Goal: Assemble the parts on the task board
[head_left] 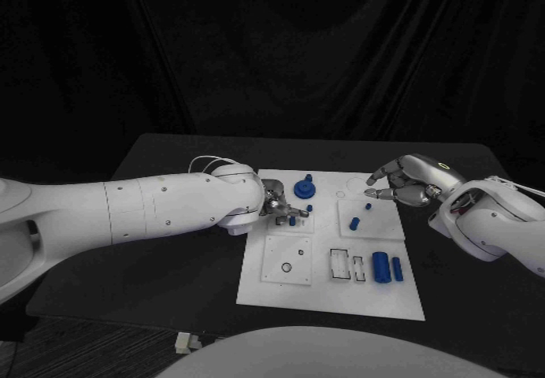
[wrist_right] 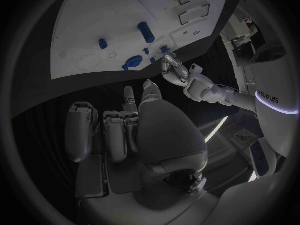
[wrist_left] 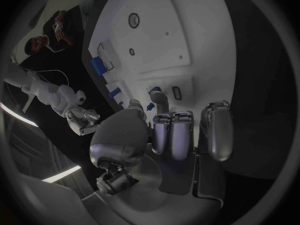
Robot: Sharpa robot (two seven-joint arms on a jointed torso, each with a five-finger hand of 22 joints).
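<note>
The white task board (head_left: 329, 299) lies in the middle of the black table. My left hand (head_left: 278, 206) reaches over its far left part, thumb and a finger above a small blue peg (wrist_left: 150, 106), the other fingers curled. Close by stand another small blue peg (head_left: 308, 209) and a round blue part (head_left: 305, 189). My right hand (head_left: 400, 185) hovers over the board's far right corner with its fingers curled in and nothing visible between them. Below it lie a short blue cylinder (head_left: 354, 224) and a small blue peg (head_left: 367, 208).
A blue block (head_left: 380, 268) and a blue cylinder (head_left: 398, 266) lie near the board's front right, beside two rectangular slots (head_left: 341, 264). A square plate with holes (head_left: 287, 260) takes up the front left. Black table (head_left: 170, 276) extends on both sides of the board.
</note>
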